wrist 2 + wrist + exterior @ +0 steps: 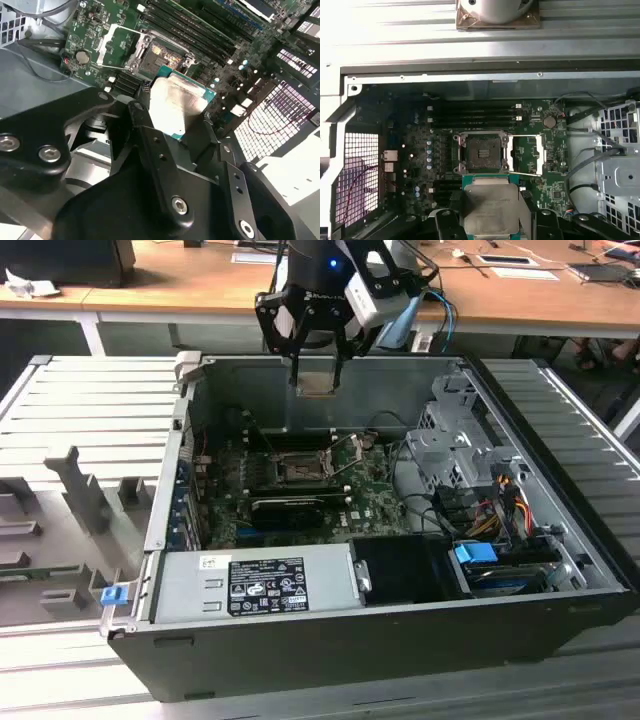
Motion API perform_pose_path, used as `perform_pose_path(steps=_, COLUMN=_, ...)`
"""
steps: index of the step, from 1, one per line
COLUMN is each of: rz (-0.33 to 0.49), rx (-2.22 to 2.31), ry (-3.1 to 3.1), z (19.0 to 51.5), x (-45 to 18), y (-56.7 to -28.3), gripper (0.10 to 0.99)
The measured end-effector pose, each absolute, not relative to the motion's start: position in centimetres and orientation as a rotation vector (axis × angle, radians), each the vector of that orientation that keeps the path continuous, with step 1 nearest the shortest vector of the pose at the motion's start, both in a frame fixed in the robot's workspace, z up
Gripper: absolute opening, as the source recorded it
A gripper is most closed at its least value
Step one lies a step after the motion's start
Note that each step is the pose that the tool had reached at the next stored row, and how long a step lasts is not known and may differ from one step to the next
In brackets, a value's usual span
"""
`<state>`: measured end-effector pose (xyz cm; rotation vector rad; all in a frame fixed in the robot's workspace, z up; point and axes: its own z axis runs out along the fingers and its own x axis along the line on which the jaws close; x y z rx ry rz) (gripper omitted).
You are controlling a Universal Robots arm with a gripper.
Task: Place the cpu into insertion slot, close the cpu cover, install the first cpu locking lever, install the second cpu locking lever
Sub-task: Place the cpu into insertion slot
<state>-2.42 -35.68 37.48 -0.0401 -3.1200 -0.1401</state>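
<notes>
Hand point(316, 378) hangs high; grip closed

**Bright room, shadowed case**

In the exterior view, diffuse room light washes the wooden table point(200, 285) and the ribbed metal panels point(90, 400) pale. The inside of the computer case point(560, 585) sits in deep shadow. In both wrist views the cpu point(177, 97) point(492, 202) catches whitish glare on its metal face. The case's metal rim point(470, 55) blows out near white, the mesh wall point(280, 120) glows purplish, and the black end effector point(174, 117) swallows detail.

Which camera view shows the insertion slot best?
The first wrist view: the insertion slot faces the camera, uncovered and whole. The second wrist view shows it slanted beyond the held cpu; the exterior view shows it far down in the case.
</notes>
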Motion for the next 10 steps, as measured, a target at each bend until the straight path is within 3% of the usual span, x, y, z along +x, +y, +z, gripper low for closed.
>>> perform_pose_path(steps=10, rz=-0.141, rx=-0.384, ry=-3.106, z=37.18, x=-2.41, y=-35.68, gripper=0.529)
